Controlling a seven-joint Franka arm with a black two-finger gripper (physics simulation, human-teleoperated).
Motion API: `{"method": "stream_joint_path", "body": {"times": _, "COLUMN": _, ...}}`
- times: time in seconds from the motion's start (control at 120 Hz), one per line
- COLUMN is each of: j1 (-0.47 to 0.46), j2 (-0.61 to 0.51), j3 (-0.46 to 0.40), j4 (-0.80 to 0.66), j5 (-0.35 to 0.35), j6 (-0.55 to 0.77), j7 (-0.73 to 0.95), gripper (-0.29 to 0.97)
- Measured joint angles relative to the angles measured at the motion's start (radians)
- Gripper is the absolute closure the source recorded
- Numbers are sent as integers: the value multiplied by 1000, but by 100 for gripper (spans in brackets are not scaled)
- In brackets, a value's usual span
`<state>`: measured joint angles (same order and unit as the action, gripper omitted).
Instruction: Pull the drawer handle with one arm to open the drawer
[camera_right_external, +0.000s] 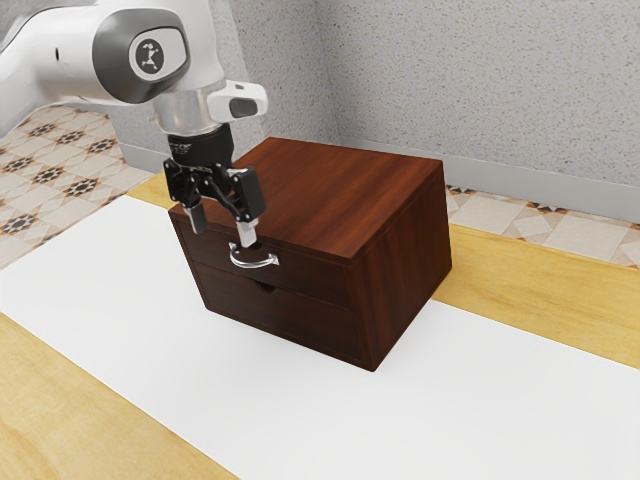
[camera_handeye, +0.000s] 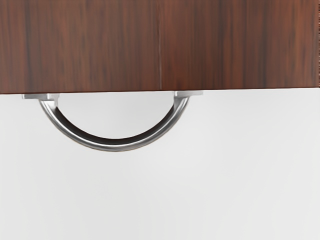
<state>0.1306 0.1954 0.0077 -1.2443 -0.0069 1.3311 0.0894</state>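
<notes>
1. The curved metal drawer handle (camera_right_external: 253, 258) sits left of centre in the exterior view, fixed to the upper drawer (camera_right_external: 300, 262) of a dark wooden cabinet (camera_right_external: 340, 200); the drawer front looks flush with the cabinet face.
2. In the wrist view, the handle (camera_handeye: 115, 142) arcs out from the wood over a white surface.
3. The black gripper (camera_right_external: 222, 225) hangs just above the handle, its fingers spread apart, one fingertip (camera_right_external: 247, 234) close over the metal bow.
4. A lower drawer (camera_right_external: 290, 310) lies beneath.
5. The cabinet stands on a white mat (camera_right_external: 300, 400) across the wooden table (camera_right_external: 60, 420); tiled floor (camera_right_external: 50, 160) fills the frame's upper left.
</notes>
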Motion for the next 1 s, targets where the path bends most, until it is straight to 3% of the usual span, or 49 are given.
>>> {"method": "stream_joint_path", "body": {"times": 0.217, "j1": 1, "j2": -1, "j3": 1, "j4": 2, "j5": -5, "j6": 0, "j7": 7, "gripper": 0}}
{"method": "stream_joint_path", "body": {"times": 0.3, "j1": -4, "j2": -87, "j3": -6, "j4": 34, "j5": -1, "j6": 10, "j7": 33, "gripper": 0}}
{"method": "stream_joint_path", "body": {"times": 0.4, "j1": -27, "j2": -140, "j3": -42, "j4": 53, "j5": -21, "j6": 70, "j7": 202, "gripper": 0}}
{"method": "stream_joint_path", "body": {"times": 0.483, "j1": -66, "j2": -121, "j3": -58, "j4": 50, "j5": -62, "j6": 95, "j7": 345, "gripper": 0}}
{"method": "stream_joint_path", "body": {"times": 0.617, "j1": -94, "j2": -88, "j3": -67, "j4": 48, "j5": 18, "j6": 125, "j7": 537, "gripper": 0}}
{"method": "stream_joint_path", "body": {"times": 0.75, "j1": -92, "j2": -92, "j3": -66, "j4": 15, "j5": 53, "j6": 143, "j7": 707, "gripper": 0}}
{"method": "stream_joint_path", "body": {"times": 1.0, "j1": -161, "j2": -224, "j3": -53, "j4": -268, "j5": 66, "j6": 249, "j7": 969, "gripper": 0}}
